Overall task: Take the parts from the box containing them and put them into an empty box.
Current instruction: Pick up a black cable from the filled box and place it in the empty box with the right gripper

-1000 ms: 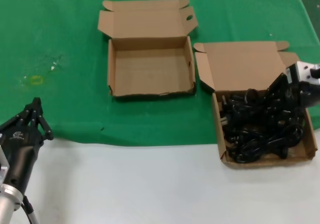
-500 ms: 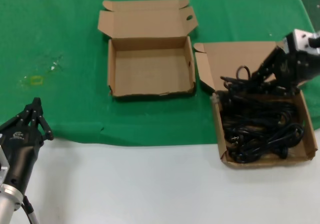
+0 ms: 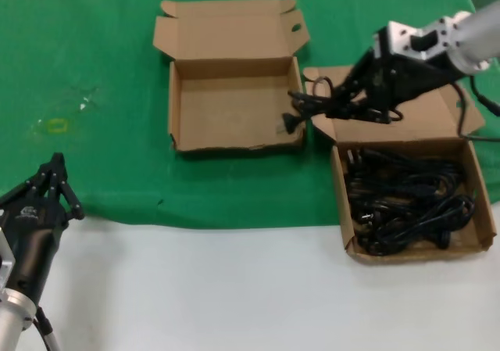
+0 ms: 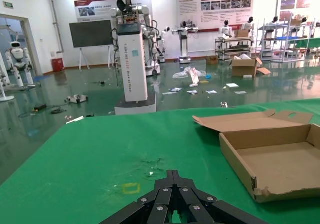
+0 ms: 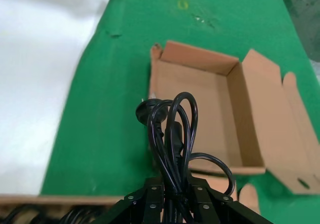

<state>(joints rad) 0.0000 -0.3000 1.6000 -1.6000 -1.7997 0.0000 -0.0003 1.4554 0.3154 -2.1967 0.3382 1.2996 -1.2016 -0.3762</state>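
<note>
The task looks barely begun — the empty box [image 3: 234, 109] holds nothing, while the full box [image 3: 484, 210] keeps a tangle of power cords [image 3: 406, 198]; the right end effector [image 3: 332, 107] is pinching one cord [image 5: 170, 129], its plug dangling at the empty box's near edge; the left end effector [image 3: 51, 180], pressed together, waits low over the bench [image 3: 234, 288].

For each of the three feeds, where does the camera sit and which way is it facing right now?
Head: above, looking down at the empty box, the full box, both arms.
Left wrist: low over the green cloth, facing the hall; left gripper in frame.
Right wrist: looking down past the right gripper and its cord.
All three share the empty box.
</note>
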